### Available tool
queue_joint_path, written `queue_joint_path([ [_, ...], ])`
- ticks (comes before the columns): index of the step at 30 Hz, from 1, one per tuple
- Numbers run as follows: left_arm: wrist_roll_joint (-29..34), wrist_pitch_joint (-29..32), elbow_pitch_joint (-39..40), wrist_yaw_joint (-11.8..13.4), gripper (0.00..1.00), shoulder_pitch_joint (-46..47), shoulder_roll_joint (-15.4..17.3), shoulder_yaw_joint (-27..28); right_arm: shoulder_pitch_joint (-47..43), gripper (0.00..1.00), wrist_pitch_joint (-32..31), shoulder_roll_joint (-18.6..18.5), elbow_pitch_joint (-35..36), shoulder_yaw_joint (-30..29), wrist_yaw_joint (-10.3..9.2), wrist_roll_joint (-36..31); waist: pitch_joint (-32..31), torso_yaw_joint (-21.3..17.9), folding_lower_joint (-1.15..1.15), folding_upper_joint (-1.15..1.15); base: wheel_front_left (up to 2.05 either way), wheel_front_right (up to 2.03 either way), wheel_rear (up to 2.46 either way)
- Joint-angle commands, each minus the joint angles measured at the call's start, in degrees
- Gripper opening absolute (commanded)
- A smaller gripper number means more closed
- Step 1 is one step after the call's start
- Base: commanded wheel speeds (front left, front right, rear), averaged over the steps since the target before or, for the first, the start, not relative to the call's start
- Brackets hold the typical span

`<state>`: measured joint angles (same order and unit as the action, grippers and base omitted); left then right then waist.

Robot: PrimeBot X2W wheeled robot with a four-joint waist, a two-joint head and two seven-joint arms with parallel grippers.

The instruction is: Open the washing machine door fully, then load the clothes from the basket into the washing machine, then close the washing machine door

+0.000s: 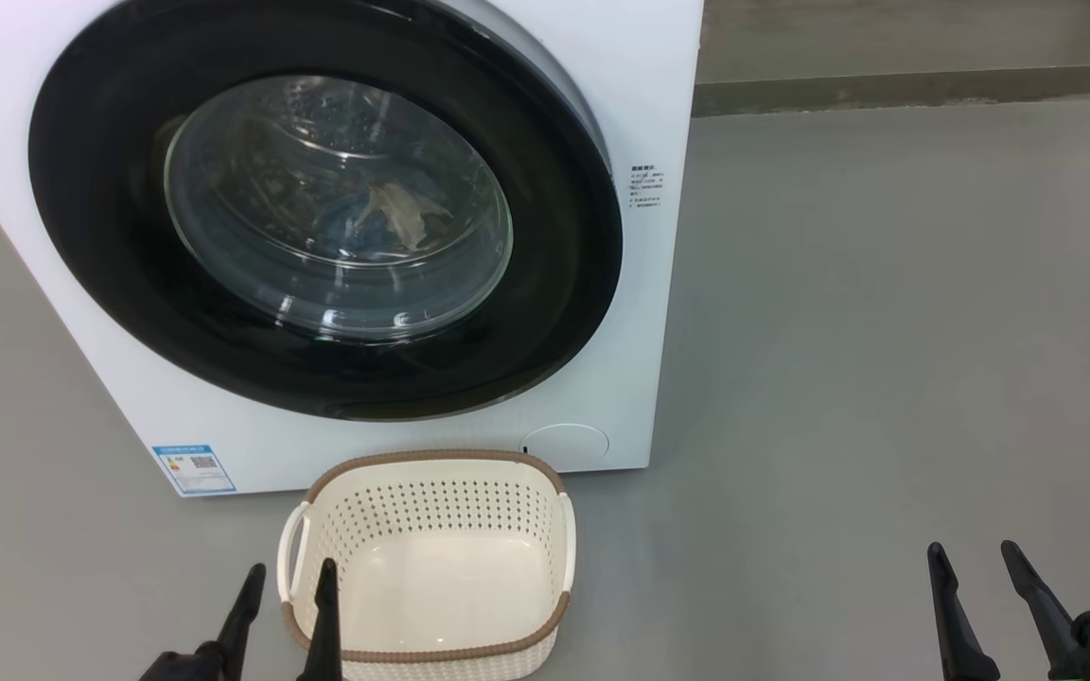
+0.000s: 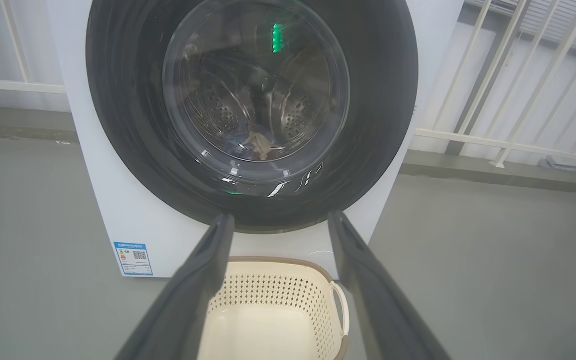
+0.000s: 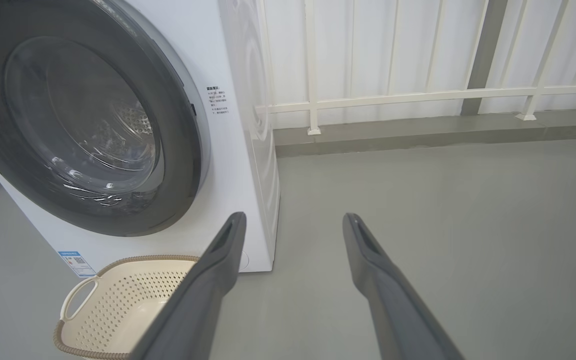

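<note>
The white washing machine (image 1: 394, 445) fills the upper left of the head view, and its round black-rimmed door (image 1: 91, 218) lies flat against the front, closed. Through the glass I make out blue and cream clothes (image 1: 394, 218) lying in the drum. The cream basket (image 1: 431, 577) stands on the floor right before the machine, with nothing inside. My left gripper (image 1: 288, 577) is open at the basket's left handle, fingers pointing up. My right gripper (image 1: 971, 558) is open over bare floor, far right of the basket. In the left wrist view the door (image 2: 128, 100), clothes (image 2: 258, 142) and basket (image 2: 268, 320) show again.
Grey floor (image 1: 886, 331) stretches to the right of the machine. A low kerb (image 1: 923, 90) runs along the back. White railing bars (image 3: 393, 97) stand behind and beside the machine. A blue label (image 1: 193, 468) sits at the machine's lower left corner.
</note>
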<state>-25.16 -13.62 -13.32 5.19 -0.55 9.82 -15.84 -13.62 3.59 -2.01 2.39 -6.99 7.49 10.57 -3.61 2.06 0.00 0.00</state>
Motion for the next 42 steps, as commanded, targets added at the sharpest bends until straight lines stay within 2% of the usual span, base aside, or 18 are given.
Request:
queue_joint_path([
  [1,-0.1,-0.3,1.6,0.4,1.0,1.2,0.9,1.7,1.0,1.0,0.3,-0.9,1.3,1.3,0.0,0.4,0.0,0.1,0.0,0.0,0.0,0.0,0.0],
  [8,0.0,-0.4,1.5,0.6,1.0,1.4,0.9,1.5,0.9,1.0,-0.1,-0.9,1.5,1.2,0.0,0.0,0.1,0.5,0.0,0.0,0.0,0.0,0.0],
  [9,0.0,0.0,0.0,0.4,0.0,0.0,0.0,-0.3,0.0,0.0,-0.1,0.0,0.0,0.0,0.0,0.0,0.1,0.4,0.0,0.0,0.0,0.0,0.0],
  [16,-1.1,0.4,-3.0,0.2,0.0,-1.6,-1.1,-0.5,0.3,0.0,-0.2,0.8,-4.3,0.3,0.0,1.3,0.1,0.4,0.0,0.0,0.0,0.0,0.0],
  [21,-3.7,1.2,-2.8,-0.3,0.0,-1.3,-1.3,0.4,1.0,0.0,-0.7,0.7,-4.7,0.3,0.0,4.6,0.1,0.3,0.13,0.0,0.0,0.0,0.0],
  [25,-5.9,1.8,-2.8,-0.8,0.0,-1.0,-1.5,1.2,1.6,0.0,-1.0,0.7,-5.1,0.3,0.0,7.2,0.3,0.3,0.01,0.0,0.0,0.0,0.0],
  [42,-15.0,4.5,-2.5,-2.5,0.0,0.2,-2.3,4.3,4.4,0.0,-2.3,0.4,-6.8,0.3,0.0,18.3,0.9,-0.1,0.0,0.0,0.0,0.0,0.0],
])
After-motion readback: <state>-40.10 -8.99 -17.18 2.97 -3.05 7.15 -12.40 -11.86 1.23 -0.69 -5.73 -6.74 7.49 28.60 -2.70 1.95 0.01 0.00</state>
